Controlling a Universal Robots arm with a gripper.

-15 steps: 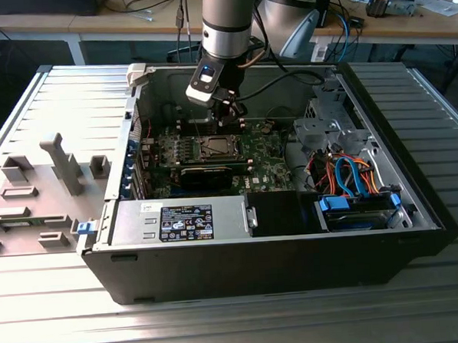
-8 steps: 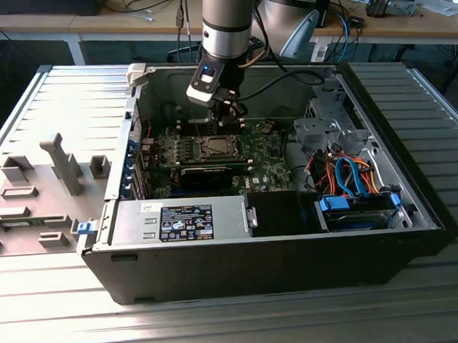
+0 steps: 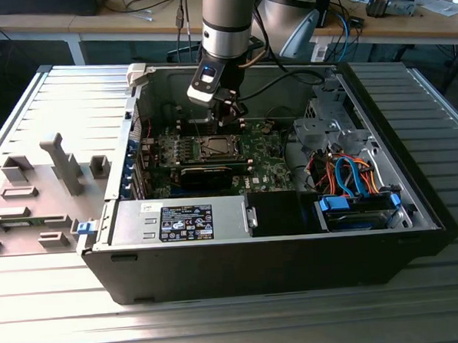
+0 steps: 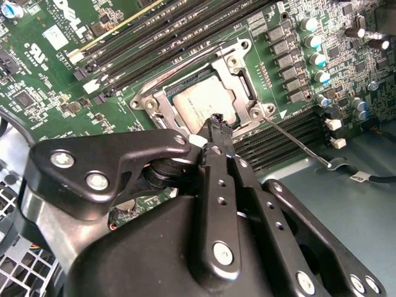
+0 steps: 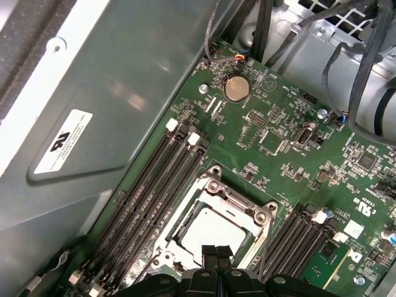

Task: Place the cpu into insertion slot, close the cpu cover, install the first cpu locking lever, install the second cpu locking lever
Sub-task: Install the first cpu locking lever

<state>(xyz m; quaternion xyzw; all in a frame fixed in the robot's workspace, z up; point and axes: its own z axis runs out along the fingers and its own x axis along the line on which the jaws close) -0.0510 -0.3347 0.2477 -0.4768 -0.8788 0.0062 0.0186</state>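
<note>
exterior view: gripper [image 3: 230,114] over slot [image 3: 216,147] in open computer case [image 3: 295,268] | second wrist view: fingers [image 4: 218,148] together, empty, tip near cpu [image 4: 198,102] seated under cover [image 4: 238,71] | first wrist view: cpu [image 5: 213,232] flat in slot; likely light, stiff, fragile, grip edges

Case wall [image 5: 124,80] near insertion slot [image 5: 241,201]

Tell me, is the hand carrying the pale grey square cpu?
No: the pale grey square cpu lies in the silvery-rimmed socket, below the hand.
</note>
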